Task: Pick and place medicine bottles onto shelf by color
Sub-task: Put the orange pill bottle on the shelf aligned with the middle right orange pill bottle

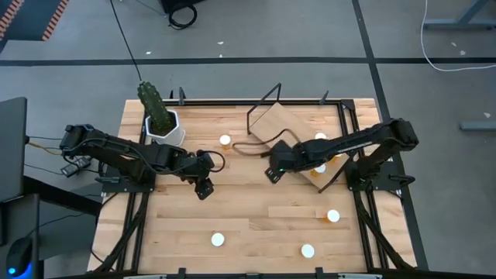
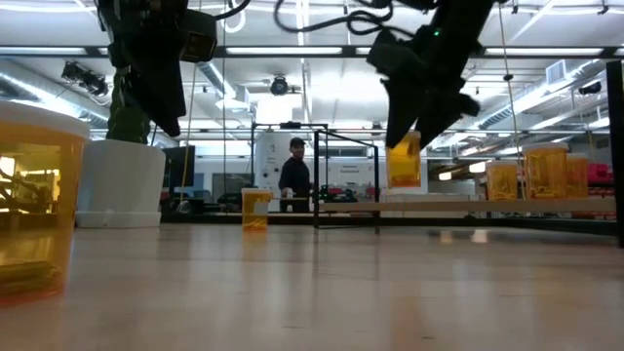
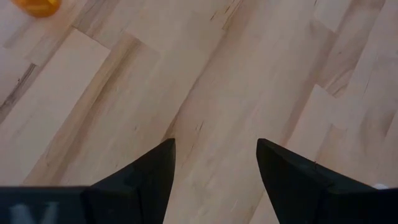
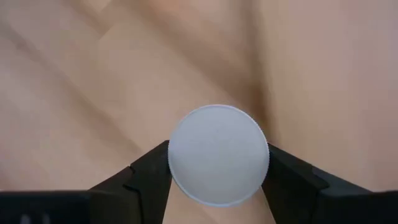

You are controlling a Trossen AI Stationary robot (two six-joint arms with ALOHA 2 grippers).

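Bottles with white caps stand scattered on the table (image 1: 256,209): one (image 1: 225,140) at upper centre beside the plant pot (image 1: 165,128), three along the lower part at (image 1: 218,239), (image 1: 308,250) and (image 1: 332,216), and more on the shelf (image 1: 283,124) at upper right, partly hidden by the right arm. The right gripper (image 4: 217,163) is clamped on a bottle (image 4: 218,154), one finger on each side of its cap; in the low view that bottle (image 2: 404,159) hangs clear of the table, just above the left part of the shelf's board (image 2: 468,206). The left gripper (image 1: 203,186) hangs left of centre over bare wood, its fingers (image 3: 146,177) apart and holding nothing. A person (image 2: 294,175) stands far behind the table.
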